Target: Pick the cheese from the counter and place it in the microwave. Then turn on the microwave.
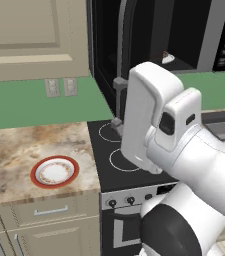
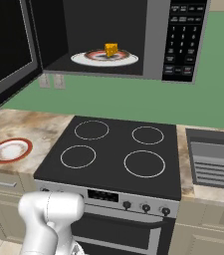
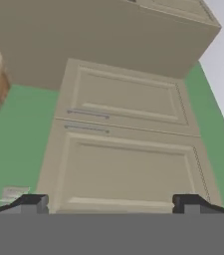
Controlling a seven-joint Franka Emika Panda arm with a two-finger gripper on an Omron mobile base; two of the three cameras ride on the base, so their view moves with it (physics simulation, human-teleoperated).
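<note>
Cheese (image 2: 111,49), a small orange-yellow wedge, lies in the right base view on a round white plate (image 2: 126,61) inside the large black microwave (image 2: 156,40). The microwave door (image 2: 6,47) stands open to the left, and the dark button panel (image 2: 184,37) is on the right side. Below it is the black glass stovetop (image 2: 114,154) with four white rings, and a grey sink (image 2: 214,159) is at the right edge. A second round white plate with red rim (image 2: 10,150) rests on the beige-brown marbled counter (image 2: 36,129), near its front edge, left of the stovetop.

From the left base view, the white arm (image 1: 174,150) covers much of the stovetop. The red-rimmed plate sits near the front edge of the counter, close to the stovetop. Two wall outlets (image 1: 60,87) are on the green wall.

Seen from the hand view, the gripper (image 3: 111,203) is spread wide and holds nothing, its two dark fingertips (image 3: 34,203) far apart. It faces beige cabinet doors (image 3: 126,149) with thin metal handles.
</note>
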